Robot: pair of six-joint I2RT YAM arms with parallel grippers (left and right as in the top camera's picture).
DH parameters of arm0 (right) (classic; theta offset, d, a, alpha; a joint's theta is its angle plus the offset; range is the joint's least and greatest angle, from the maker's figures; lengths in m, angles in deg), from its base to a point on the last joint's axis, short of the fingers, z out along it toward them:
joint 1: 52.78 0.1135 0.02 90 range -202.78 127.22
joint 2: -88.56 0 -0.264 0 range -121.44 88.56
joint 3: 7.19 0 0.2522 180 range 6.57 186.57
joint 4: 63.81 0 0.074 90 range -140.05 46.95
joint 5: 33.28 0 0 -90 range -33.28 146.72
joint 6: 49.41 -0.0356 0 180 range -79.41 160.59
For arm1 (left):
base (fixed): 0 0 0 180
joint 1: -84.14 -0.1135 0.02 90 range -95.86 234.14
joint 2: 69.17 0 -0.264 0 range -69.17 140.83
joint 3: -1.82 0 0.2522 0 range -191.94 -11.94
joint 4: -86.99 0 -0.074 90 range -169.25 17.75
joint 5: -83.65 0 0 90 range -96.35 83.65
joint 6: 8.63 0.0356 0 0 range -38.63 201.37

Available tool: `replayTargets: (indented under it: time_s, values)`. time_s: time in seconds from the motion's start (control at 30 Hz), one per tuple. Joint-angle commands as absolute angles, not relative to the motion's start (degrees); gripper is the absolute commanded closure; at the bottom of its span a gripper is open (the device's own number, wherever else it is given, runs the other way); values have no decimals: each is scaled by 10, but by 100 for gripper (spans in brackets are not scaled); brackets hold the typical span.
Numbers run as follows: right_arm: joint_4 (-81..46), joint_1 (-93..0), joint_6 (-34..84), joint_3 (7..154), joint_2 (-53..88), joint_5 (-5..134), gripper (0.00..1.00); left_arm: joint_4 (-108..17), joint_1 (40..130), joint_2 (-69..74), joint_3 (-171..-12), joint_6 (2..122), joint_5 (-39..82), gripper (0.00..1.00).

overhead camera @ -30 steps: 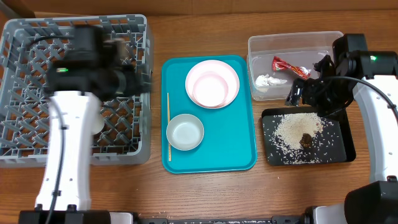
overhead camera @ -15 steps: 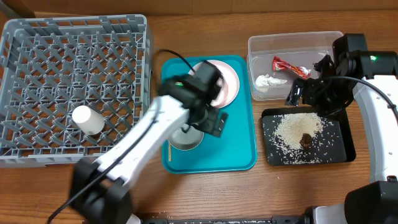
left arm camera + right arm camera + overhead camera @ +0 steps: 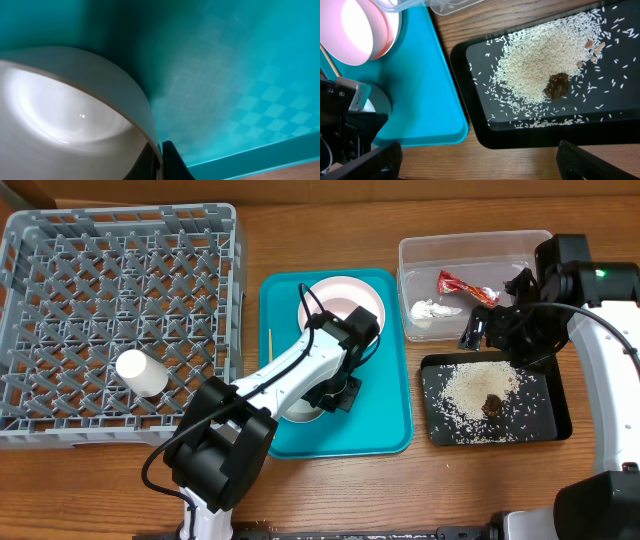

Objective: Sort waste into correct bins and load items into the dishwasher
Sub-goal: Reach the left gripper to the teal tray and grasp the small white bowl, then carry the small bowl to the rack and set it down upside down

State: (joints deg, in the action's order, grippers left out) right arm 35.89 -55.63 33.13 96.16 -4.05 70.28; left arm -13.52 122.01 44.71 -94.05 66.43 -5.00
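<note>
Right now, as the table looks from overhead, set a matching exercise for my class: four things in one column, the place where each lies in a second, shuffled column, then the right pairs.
Things
1. white cup
2. red-and-silver wrapper
3. rice grains
4. pinkish bowl

Places
A. on the black tray
B. in the grey dish rack
C. on the white plate on the teal tray
D. in the clear tub

Pairs: 1-B, 2-D, 3-A, 4-C
</note>
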Motion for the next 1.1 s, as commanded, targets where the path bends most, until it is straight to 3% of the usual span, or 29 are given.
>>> replayTargets:
  time_s: [0.0,0.2,0.33,0.43,0.73,1.07]
  values:
    - [357,-555,331,967,-24,705,0,-116,1220,419,-964,639,-85,96]
    - [357,-555,332,967,-24,705,0,-80,1200,330,-1046,655,-99,96]
    - [356,-555,332,967,-24,705,0,-81,1137,272,-1086,704,-75,96]
    - [356,-555,332,967,-24,705,0,-89,1058,252,-1106,779,6,96]
    - [356,-555,332,967,-24,705,0,-122,782,290,-1112,967,399,96]
    - [357,-555,332,967,-24,705,0,-131,640,422,-1112,1045,569,96]
